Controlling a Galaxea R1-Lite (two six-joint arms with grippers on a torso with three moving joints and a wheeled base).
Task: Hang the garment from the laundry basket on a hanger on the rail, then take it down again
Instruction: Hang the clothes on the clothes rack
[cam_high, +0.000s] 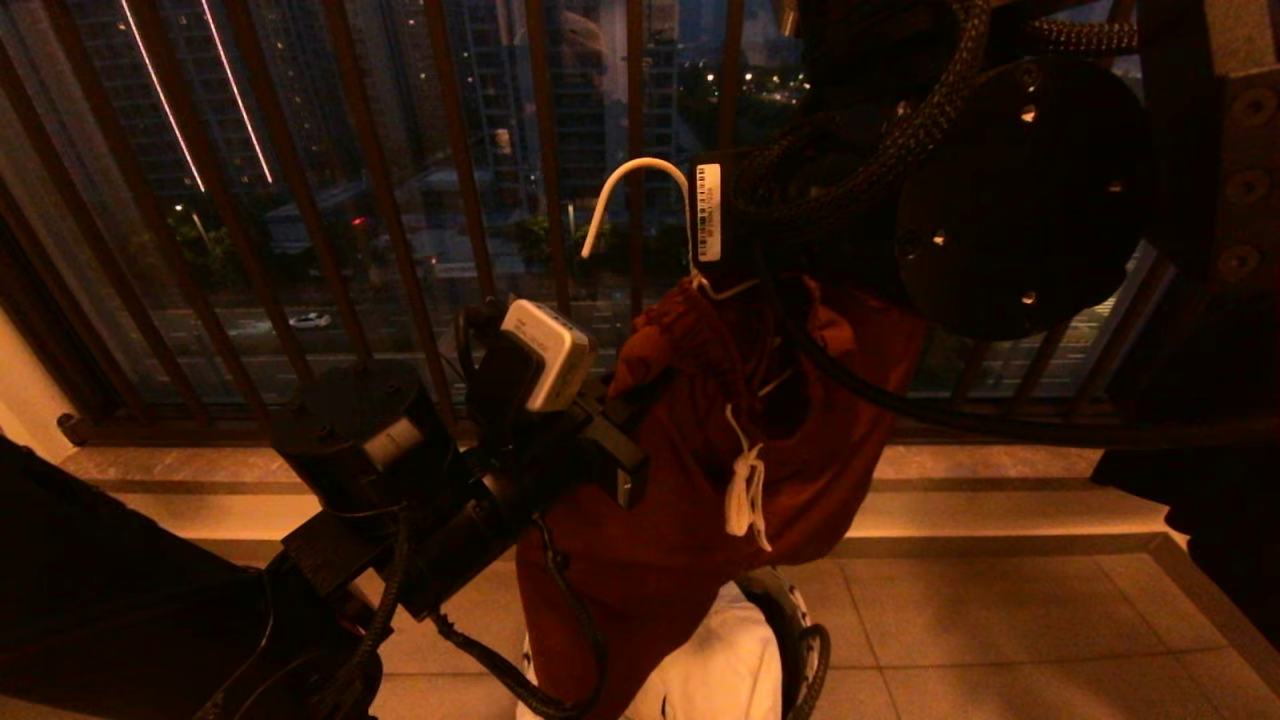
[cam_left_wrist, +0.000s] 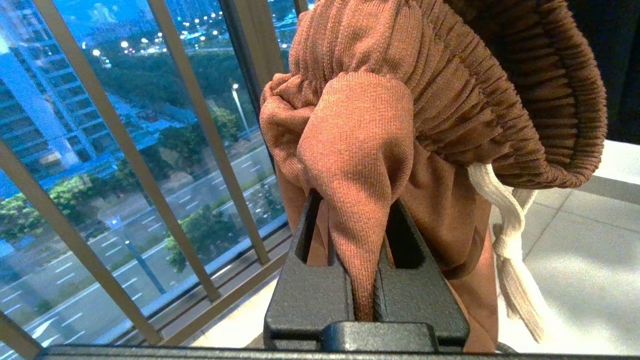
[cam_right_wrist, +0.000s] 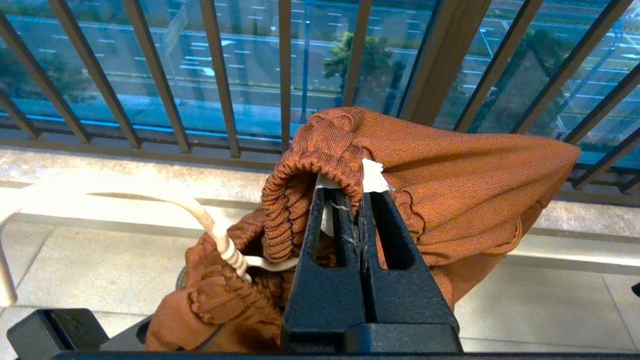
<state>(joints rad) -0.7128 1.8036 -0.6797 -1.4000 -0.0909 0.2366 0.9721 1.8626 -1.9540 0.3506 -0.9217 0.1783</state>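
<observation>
Your laundry basket at 6 o'clock holds white cloth. Both pincers, left gripper and right gripper, pinch the garment at centre, on the hanger.

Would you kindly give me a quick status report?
Left pincer shut on shorts. Right pincer shut on waistband and hanger. Shorts held up above basket; railing behind.

In the head view, the thin white wire hanger was hidden below its twisted neck by the rust-brown shorts. The small round basket beneath was mostly covered. The right gripper's fingertips were concealed there behind the wrist.
</observation>
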